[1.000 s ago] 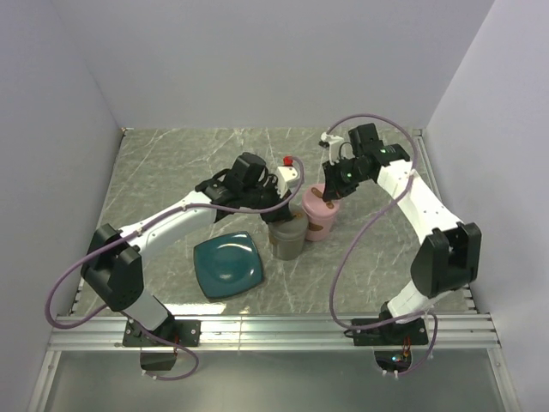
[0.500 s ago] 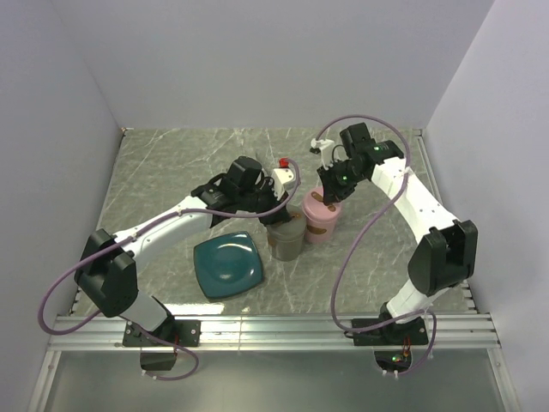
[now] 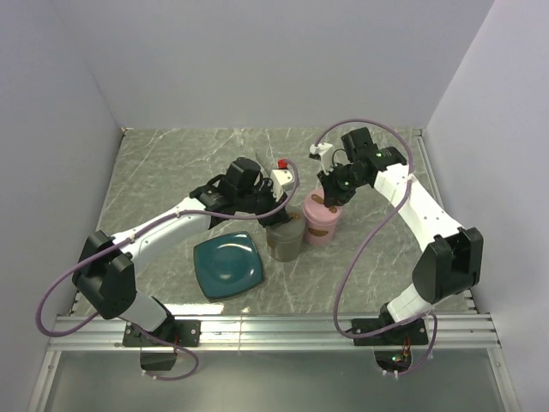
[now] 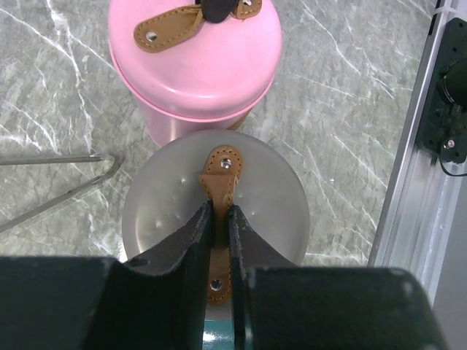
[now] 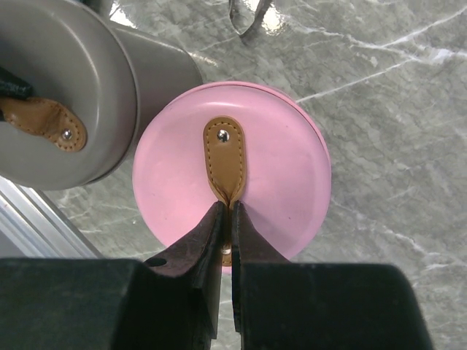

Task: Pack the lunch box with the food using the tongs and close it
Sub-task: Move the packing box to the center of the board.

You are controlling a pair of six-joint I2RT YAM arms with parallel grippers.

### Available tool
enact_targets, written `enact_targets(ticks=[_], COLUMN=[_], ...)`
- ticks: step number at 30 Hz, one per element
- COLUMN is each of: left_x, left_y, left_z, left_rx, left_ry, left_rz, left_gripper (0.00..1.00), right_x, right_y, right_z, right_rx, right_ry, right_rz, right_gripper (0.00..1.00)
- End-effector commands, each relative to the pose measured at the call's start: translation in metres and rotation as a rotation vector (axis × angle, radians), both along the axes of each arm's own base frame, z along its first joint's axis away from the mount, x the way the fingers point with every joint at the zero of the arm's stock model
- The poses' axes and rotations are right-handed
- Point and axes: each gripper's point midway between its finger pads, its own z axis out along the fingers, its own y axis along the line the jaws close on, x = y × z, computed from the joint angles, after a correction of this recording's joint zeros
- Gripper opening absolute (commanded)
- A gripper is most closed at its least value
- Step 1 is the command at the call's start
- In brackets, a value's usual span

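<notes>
1. The left gripper (image 4: 219, 213) is pressed onto the grey tub's strap (image 4: 221, 175).
2. The right gripper (image 5: 228, 215) pinches the pink tub's strap (image 5: 225, 157).
3. The grey tub (image 4: 160, 211) and the pink tub (image 5: 284, 182) stand side by side.
4. The tongs (image 4: 108, 166) lie on the table beside them, with the teal plate (image 3: 227, 264) near.

No legible text, label, brand or number found. Checked pink lid (image 5: 281, 171), pink lid strap (image 5: 225, 157), grey lid (image 4: 273, 208), grey lid strap (image 4: 221, 176), teal plate (image 3: 227, 266), side rail (image 4: 407, 189): plain, only stitching and rivets.
</notes>
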Motion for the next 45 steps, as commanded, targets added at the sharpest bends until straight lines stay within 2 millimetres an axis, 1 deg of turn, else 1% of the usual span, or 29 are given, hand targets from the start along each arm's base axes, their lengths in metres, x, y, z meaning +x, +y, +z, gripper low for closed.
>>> enact_targets(ticks=[1,4,6,13,15,17,22,24,27,30,31,34,36,37,38,40,41,42,43,44,45], left_x=[-0.008,-0.001,0.009,0.037,0.044,0.047,0.059,0.056,0.047,0.041,0.038,0.034,0.034,0.032,0.032,0.032,0.031,0.031,0.032,0.033,0.035], left_y=[0.013,0.011,0.014,0.019,0.022,0.021,0.023,0.019,0.011,0.012,0.014,0.02,0.023,0.026,0.026,0.026,0.025,0.024,0.022,0.021,0.019], left_z=[-0.024,-0.025,-0.028,-0.027,-0.028,-0.027,-0.035,-0.035,-0.028,-0.031,-0.035,-0.038,-0.04,-0.043,-0.045,-0.042,-0.041,-0.039,-0.032,-0.028,-0.021], left_rx=[0.089,0.091,0.112,0.134,0.148,0.148,0.17,0.164,0.116,0.157,0.177,0.191,0.208,0.218,0.224,0.22,0.216,0.21,0.195,0.189,0.176], left_ry=[0.07,0.055,0.035,-0.028,-0.039,-0.056,-0.059,-0.05,-0.043,-0.098,-0.104,-0.116,-0.122,-0.115,-0.112,-0.108,-0.101,-0.1,-0.106,-0.106,-0.116], left_rz=[0.014,0.035,0.083,0.215,0.251,0.249,0.304,0.279,0.226,0.21,0.203,0.194,0.199,0.201,0.2,0.205,0.205,0.205,0.205,0.212,0.213], left_gripper=[0.19,0.19,0.19,0.2,0.2,0.2,0.21,0.23,0.25,0.25,0.25,0.24,0.25,0.27,0.31,0.36,0.42,0.44,0.47,0.51,0.53], right_x=[-0.143,-0.147,-0.146,-0.129,-0.128,-0.126,-0.125,-0.123,-0.118,-0.116,-0.116,-0.115,-0.114,-0.113,-0.112,-0.11,-0.11,-0.109,-0.107,-0.106,-0.104], right_y=[-0.082,-0.078,-0.073,-0.057,-0.056,-0.056,-0.052,-0.051,-0.048,-0.044,-0.044,-0.043,-0.043,-0.043,-0.042,-0.042,-0.041,-0.041,-0.041,-0.041,-0.04], right_z=[-0.061,-0.061,-0.061,-0.058,-0.058,-0.058,-0.057,-0.056,-0.053,-0.051,-0.051,-0.049,-0.049,-0.047,-0.047,-0.045,-0.045,-0.044,-0.042,-0.041,-0.039], right_rx=[-0.407,-0.379,-0.357,-0.3,-0.294,-0.292,-0.278,-0.273,-0.259,-0.246,-0.244,-0.24,-0.24,-0.237,-0.236,-0.235,-0.233,-0.232,-0.23,-0.229,-0.226], right_ry=[0.653,0.669,0.673,0.661,0.668,0.665,0.67,0.666,0.651,0.657,0.658,0.654,0.65,0.645,0.637,0.63,0.628,0.625,0.615,0.609,0.6], right_rz=[0.047,0.046,0.042,0.024,0.02,0.016,0.012,0.01,0.006,0.002,0.001,-0.001,-0.002,-0.005,-0.004,-0.006,-0.007,-0.007,-0.009,-0.01,-0.015], right_gripper=[0.0,0.0,0.0,0.0,0.0,0.0,0.01,0.03,0.05,0.08,0.09,0.11,0.16,0.18,0.21,0.23,0.25,0.25,0.27,0.28,0.3])
